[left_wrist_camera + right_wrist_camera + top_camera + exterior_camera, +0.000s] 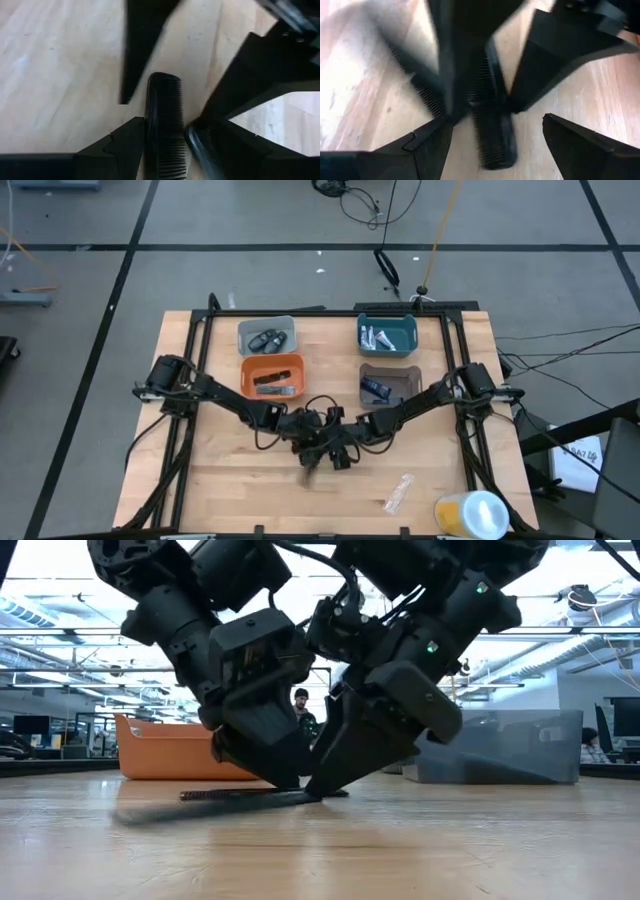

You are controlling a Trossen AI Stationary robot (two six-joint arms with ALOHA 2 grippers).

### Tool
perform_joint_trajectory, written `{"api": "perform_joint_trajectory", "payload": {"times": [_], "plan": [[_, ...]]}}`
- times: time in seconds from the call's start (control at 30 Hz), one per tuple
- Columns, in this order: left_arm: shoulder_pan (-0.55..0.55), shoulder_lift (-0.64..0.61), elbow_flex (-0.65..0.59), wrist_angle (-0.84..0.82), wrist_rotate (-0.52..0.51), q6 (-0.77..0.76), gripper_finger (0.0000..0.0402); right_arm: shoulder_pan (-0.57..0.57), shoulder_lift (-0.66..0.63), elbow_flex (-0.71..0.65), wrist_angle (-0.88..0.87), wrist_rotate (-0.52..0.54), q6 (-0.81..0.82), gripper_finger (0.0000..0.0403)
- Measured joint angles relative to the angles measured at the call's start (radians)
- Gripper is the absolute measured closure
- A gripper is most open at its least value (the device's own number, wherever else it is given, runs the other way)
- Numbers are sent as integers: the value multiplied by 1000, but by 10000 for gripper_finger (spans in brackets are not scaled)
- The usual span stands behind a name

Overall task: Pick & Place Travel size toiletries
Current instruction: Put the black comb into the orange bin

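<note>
Both my arms have their heads down together at the middle of the pale wooden table (pixel 230 490), my left gripper (pixel 312 448) and my right gripper (pixel 342 450) tip to tip just above the boards. The piece between them is a thin black plastic comb (pixel 165 115) lying flat on the wood. My left gripper (pixel 165 145) straddles one end of it, with the comb filling nearly the whole gap. I cannot tell whether I am truly pinching it or only bracketing it. My right gripper (pixel 498 120) stands spread wide over the other end of the same comb (pixel 495 135), touching neither side of it and holding nothing. A second toothed black comb (pixel 415 75) lies just beside the first, blurred. From table height the comb (pixel 250 795) shows as a dark flat strip on the table under both grippers. Farther back stand four small bins: a grey bin (pixel 246 330) with dark oval pieces, an orange bin (pixel 248 370) with a black and a silvery-grey stick-shaped piece, a teal bin (pixel 410 330) with silvery-white tubes, and a brown bin (pixel 410 375) with dark blue tubes. Near the front edge, well apart from me, lie a clear crinkled plastic wrapper (pixel 398 492) and a big yellow-and-white cylinder (pixel 470 513).
</note>
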Motion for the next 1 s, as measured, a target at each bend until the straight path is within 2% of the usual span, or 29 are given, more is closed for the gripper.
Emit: {"api": "perform_joint_trajectory", "payload": {"times": [0.2, 0.47, 0.57, 0.87, 1.0], "plan": [[12, 2, -2, 43, 100, 11, 200, -15, 0, -2, -5, -5, 7, 110], [17, 0, -2, 25, 98, 54, 223, -15, 2, -3, 4, 4, 2, 110], [23, -8, -2, 1, 101, 70, 229, -15, 3, -4, 22, 44, -32, 110], [42, -116, -6, -251, 112, 21, 247, -31, 5, -5, 31, 107, -38, 110], [33, -181, -4, -298, 98, -15, 256, -33, 5, -5, 38, 120, -50, 110]]}}
